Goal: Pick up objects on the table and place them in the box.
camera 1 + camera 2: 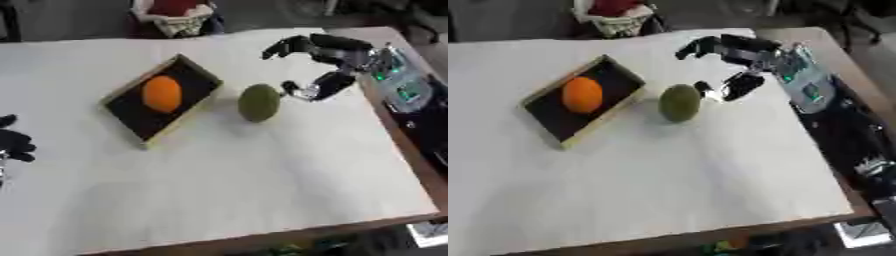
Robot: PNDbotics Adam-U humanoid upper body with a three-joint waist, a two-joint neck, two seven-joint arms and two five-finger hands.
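Two fruits were in play: an orange (162, 93) already lay inside the box (198, 70), and a green fruit (259, 102) sat on the bare desk (227, 180), just beside the box's right-hand wall. That split suggested the job was half done, with the green one the only loose object in view.

The box lay askew on the desk, one corner pointing away from the robot, its dark floor ringed by a low pale rim. The orange rested near the middle, leaving open floor at either end, where the green fruit could plausibly go.

The right hand (337, 62) came in from the upper right and stood just right of the green fruit. Its fingers (282, 47) were spread and arched above, while the thumb (302, 91) reached low toward the fruit's flank. Nothing was pinched. The thumb tip looked very near the skin, though whether it touched could not be told. That stance read as an approach to grasp: fingers over the top, thumb under the side, so closing would wrap the rounded body.

The left hand (12, 142) showed only as dark shapes at the left edge, well apart from the work and seemingly idle; its fingers could not be made out.

A likely risk was the fruit rolling left against the box wall if nudged before the grasp closed.
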